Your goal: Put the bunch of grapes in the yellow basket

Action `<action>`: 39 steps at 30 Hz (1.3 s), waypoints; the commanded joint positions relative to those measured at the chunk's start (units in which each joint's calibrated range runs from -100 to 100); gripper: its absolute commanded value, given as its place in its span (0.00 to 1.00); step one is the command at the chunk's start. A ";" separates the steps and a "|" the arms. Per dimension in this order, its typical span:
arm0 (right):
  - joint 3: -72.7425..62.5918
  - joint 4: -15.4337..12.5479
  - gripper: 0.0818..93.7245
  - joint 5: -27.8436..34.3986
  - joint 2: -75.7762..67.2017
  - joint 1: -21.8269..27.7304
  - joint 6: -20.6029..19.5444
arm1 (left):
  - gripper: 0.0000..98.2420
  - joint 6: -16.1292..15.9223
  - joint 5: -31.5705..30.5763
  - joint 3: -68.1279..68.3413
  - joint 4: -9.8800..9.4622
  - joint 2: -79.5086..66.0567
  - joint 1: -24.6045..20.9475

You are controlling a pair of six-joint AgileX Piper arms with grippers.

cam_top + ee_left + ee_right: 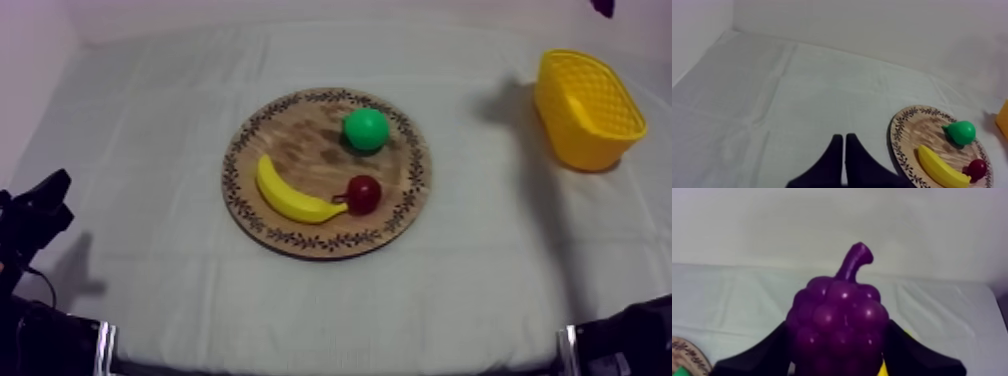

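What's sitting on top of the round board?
A banana, a pear and a small red fruit. The board beneath them is hidden. The grapes are off it, in the right gripper.

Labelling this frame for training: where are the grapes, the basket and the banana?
grapes (837, 320), right wrist view, middle of the bunch.
basket (590, 148), top view, its near outer wall.
banana (286, 199), top view, middle of its curve.

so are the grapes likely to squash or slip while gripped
Likely stiff: the bunch of grapes shows no dent in the right gripper. Its glossy highlights suggest slick plastic, so it could twist. Its bumps probably aid grip.
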 commanded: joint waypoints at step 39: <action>-3.76 -3.98 0.73 6.43 24.71 8.34 4.78 | 0.00 0.01 -0.03 -0.04 0.01 0.00 -0.01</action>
